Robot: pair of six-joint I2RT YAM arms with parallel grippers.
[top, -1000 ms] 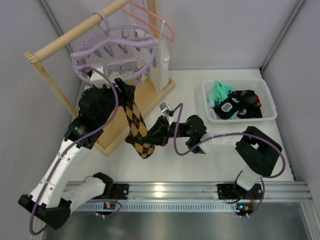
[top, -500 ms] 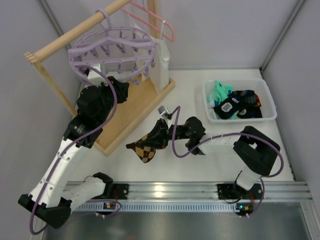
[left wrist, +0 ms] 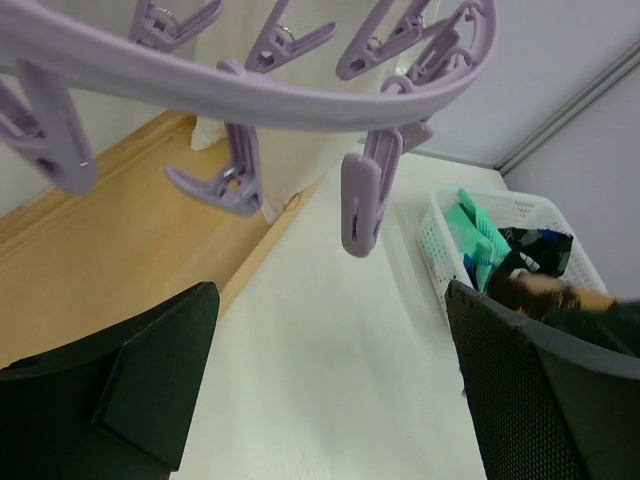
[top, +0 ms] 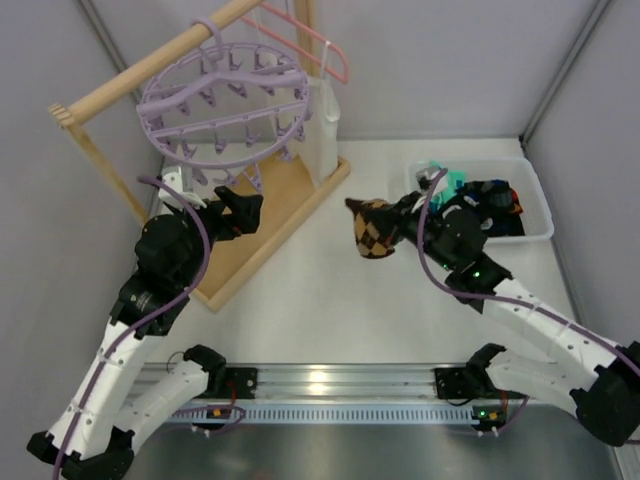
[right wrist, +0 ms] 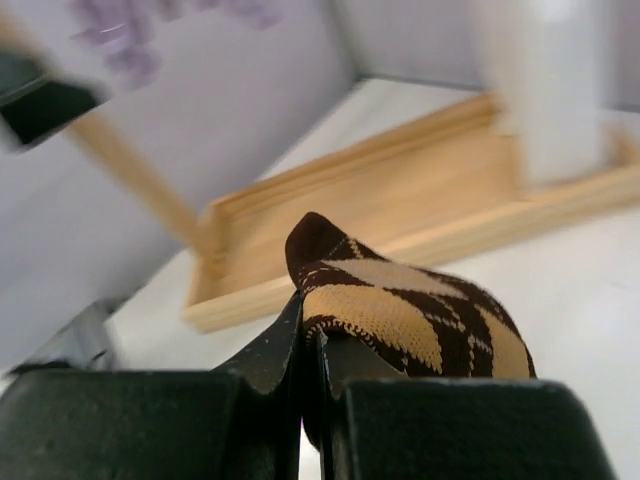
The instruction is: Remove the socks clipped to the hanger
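One brown checked sock (top: 370,232) is the only sock outside the basket. The right hand (top: 398,224) has it pinched by its edge, fingers clenched tight on the fabric, and the rest bunches and hangs off the fingertips above the surface (top: 320,300). The step in hand looks like dropping it off. The white basket (top: 535,200) lies just to the right of that hand, so the arm should swing the sock over the rim with the dangling toe lifted clear of the wall. It should let go only once the whole sock hangs above the heap inside, otherwise the sock could drape over the edge. The left hand (top: 240,208) is released, fingers spread wide and holding nothing, directly under the hanger (top: 160,100). It need not move. By count there are two hands, one lavender hanger and one basket. On the clips (left wrist: 360,205) above the left hand, as far as both views show, there are no socks. The basket holds a mint-green bundle (top: 440,183), one or two socks, and a black pile (top: 480,210) of at least two. The exact number cannot be told. Beyond the left hand stand one wooden rail frame (top: 110,90), one white cloth (top: 325,135) and one pink coat hanger (top: 310,40).
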